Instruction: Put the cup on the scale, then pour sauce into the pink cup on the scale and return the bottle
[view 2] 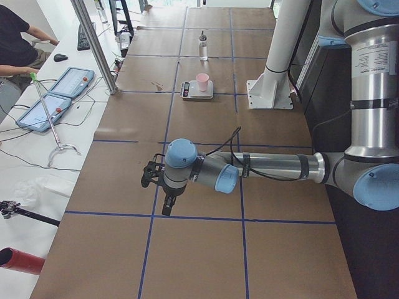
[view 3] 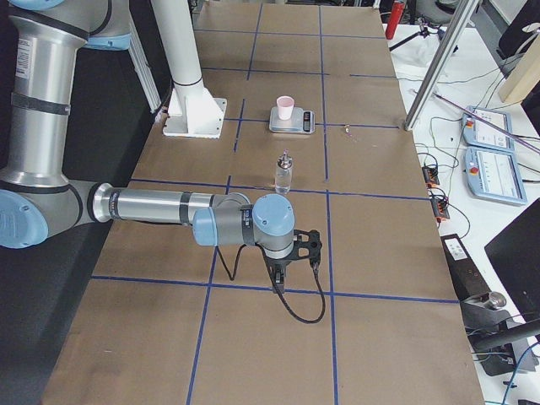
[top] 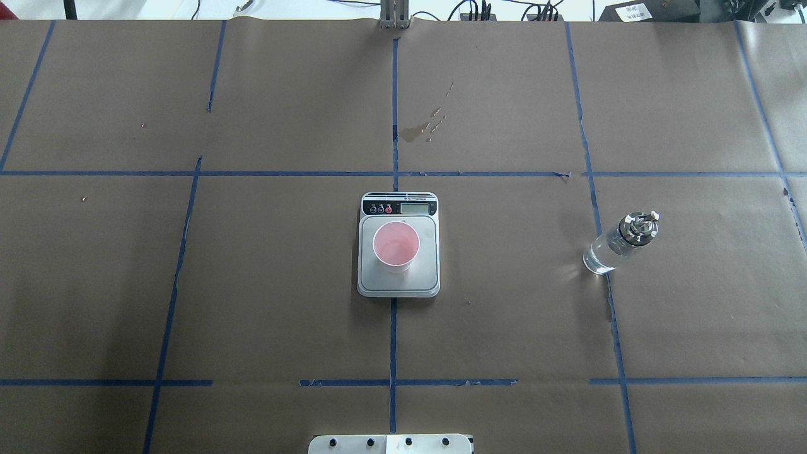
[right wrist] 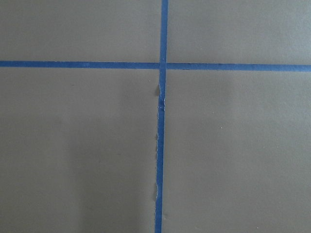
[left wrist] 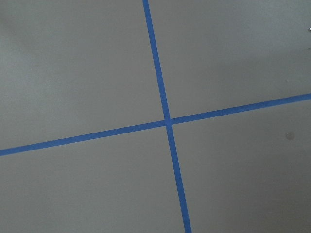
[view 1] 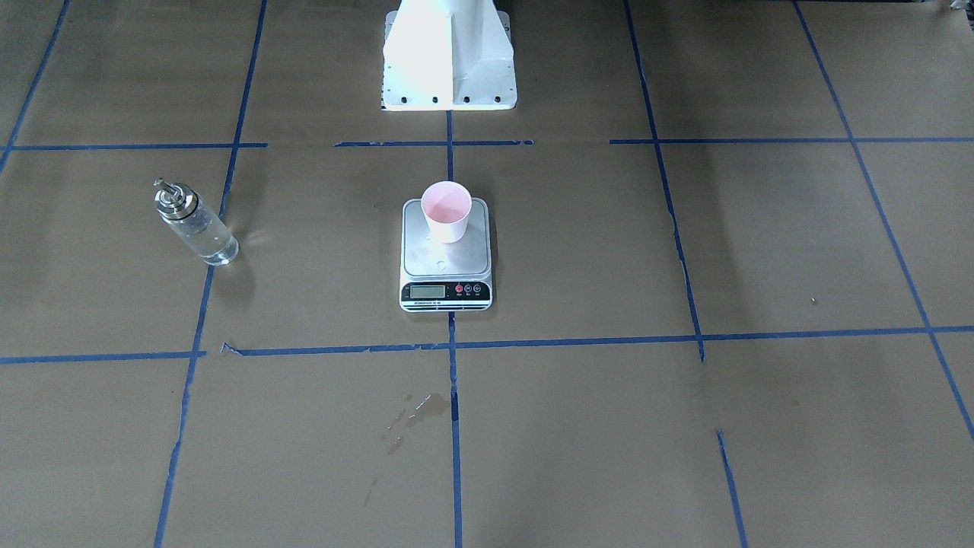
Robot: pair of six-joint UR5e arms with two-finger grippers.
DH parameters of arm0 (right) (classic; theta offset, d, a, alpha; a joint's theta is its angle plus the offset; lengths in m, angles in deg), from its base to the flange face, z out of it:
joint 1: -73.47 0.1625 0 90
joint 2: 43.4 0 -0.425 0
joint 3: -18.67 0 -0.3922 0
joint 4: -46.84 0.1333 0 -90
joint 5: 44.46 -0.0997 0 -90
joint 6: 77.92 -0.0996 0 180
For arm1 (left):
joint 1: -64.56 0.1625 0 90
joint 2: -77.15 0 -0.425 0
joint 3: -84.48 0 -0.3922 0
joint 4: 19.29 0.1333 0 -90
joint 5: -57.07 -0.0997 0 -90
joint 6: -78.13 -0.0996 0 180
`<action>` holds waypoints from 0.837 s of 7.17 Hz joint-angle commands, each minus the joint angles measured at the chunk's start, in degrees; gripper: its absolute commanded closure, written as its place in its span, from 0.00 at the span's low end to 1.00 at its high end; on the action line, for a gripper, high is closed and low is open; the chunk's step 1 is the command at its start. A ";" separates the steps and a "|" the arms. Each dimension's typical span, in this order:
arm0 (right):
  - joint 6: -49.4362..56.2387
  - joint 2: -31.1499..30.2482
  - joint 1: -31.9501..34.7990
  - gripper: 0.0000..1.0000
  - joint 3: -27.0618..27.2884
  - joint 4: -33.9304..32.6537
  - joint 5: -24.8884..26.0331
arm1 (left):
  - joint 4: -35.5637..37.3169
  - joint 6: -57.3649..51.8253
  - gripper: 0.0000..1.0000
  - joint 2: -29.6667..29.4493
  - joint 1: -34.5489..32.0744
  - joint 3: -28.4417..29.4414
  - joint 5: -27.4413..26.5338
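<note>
There are two claws, and both hang low over the brown table (top: 252, 284), far from the things. Nothing shows in the left claw (view 2: 157, 187) or the right claw (view 3: 295, 251). I cannot tell how open they are. One pink cup (top: 396, 246) stands upright on the one scale (top: 429, 277) in the middle of the table. One bottle (top: 621, 243) of clear sauce (top: 599, 257) stands well apart, on the robot's right.

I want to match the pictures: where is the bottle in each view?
Front-facing: bottle at left, left of the scale.
Overhead: at right, right of the scale.
Exterior left: top centre, beyond the scale.
Exterior right: centre, nearer than the scale.
Left wrist: absent.
Right wrist: absent.
Shared landmark: the scale.
</note>
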 commanded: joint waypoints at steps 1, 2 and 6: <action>-0.06 -0.08 0.00 0.00 -0.01 0.04 -0.01 | -2.46 0.45 0.00 0.00 -0.09 0.00 0.00; -0.15 -0.08 0.00 0.00 -0.01 0.04 -0.01 | -2.47 0.54 0.00 0.09 -0.09 0.09 0.00; -2.69 0.09 0.35 0.00 0.35 4.84 0.34 | -2.47 0.54 0.00 0.26 -0.09 0.00 0.00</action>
